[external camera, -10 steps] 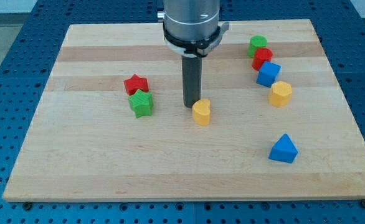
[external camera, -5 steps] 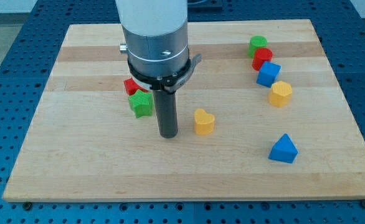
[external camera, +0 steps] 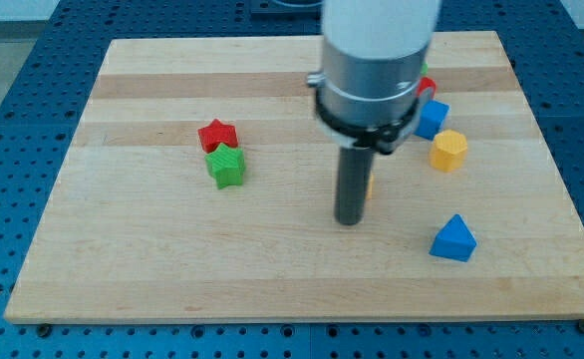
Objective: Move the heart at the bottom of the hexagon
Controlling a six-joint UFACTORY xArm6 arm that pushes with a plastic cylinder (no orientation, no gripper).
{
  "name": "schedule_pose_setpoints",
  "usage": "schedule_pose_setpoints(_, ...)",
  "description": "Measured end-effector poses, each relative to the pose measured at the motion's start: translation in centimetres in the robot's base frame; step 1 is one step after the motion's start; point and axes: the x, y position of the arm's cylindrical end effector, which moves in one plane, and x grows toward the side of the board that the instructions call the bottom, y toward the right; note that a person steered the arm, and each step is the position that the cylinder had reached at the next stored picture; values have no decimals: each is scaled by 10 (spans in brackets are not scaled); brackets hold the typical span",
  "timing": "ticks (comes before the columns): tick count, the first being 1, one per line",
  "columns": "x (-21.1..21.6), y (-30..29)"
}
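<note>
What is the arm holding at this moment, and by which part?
Nothing is held; the arm only has a rod. My tip rests on the board, with the yellow heart mostly hidden behind the rod, a sliver showing at its right.

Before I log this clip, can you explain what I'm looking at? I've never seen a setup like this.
This is a single camera view of a wooden board on a blue perforated table. The large grey and white cylinder is the end of a robot arm. It has no gripper, only a dark rod, and it holds nothing; it just pushes blocks. My tip touches the board near the middle. A sliver of the yellow heart peeks out on the rod's right side, mostly hidden. Toward the view's right sit a yellow hexagon, a blue block and a blue triangle. A red star and green star lie toward the left.
</note>
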Motion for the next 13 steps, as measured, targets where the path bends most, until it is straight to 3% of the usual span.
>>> schedule_pose_setpoints(1, 2, -36)
schedule_pose_setpoints(2, -19, -29)
schedule_pose_setpoints(13, -69, 91)
